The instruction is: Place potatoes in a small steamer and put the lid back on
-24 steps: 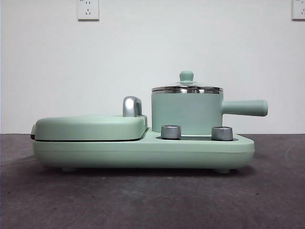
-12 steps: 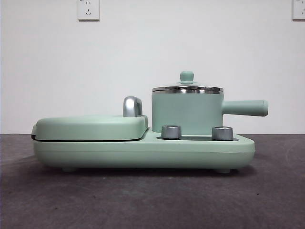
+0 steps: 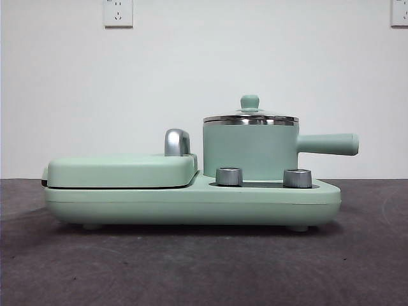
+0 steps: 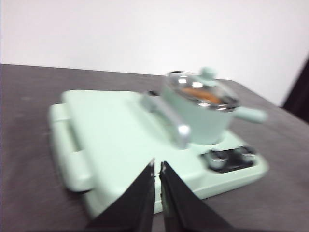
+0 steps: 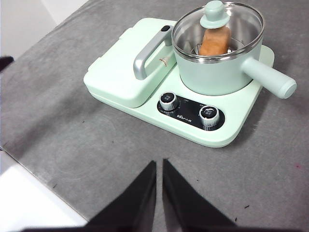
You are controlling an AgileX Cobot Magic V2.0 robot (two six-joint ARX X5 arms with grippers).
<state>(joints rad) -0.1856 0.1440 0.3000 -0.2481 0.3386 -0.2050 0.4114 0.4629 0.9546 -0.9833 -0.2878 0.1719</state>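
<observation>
The small steamer (image 3: 250,150) stands on the right half of a mint-green cooker base (image 3: 191,201), its side handle pointing right. The glass lid (image 3: 250,118) with its green knob sits on the steamer's steel rim. Through the glass, the right wrist view shows an orange-brown potato (image 5: 215,40) inside the steamer (image 5: 219,67) under the lid (image 5: 218,29). My right gripper (image 5: 159,163) is shut, high above the table in front of the cooker. My left gripper (image 4: 157,165) is shut too, pointing toward the griddle side; this view is blurred, with the steamer (image 4: 198,113) beyond.
A flat mint-green griddle cover (image 3: 121,170) with a chrome handle (image 3: 176,141) lies closed on the base's left half. Two steel dials (image 3: 229,176) sit in front of the steamer. The dark table's edge (image 5: 38,186) shows in the right wrist view.
</observation>
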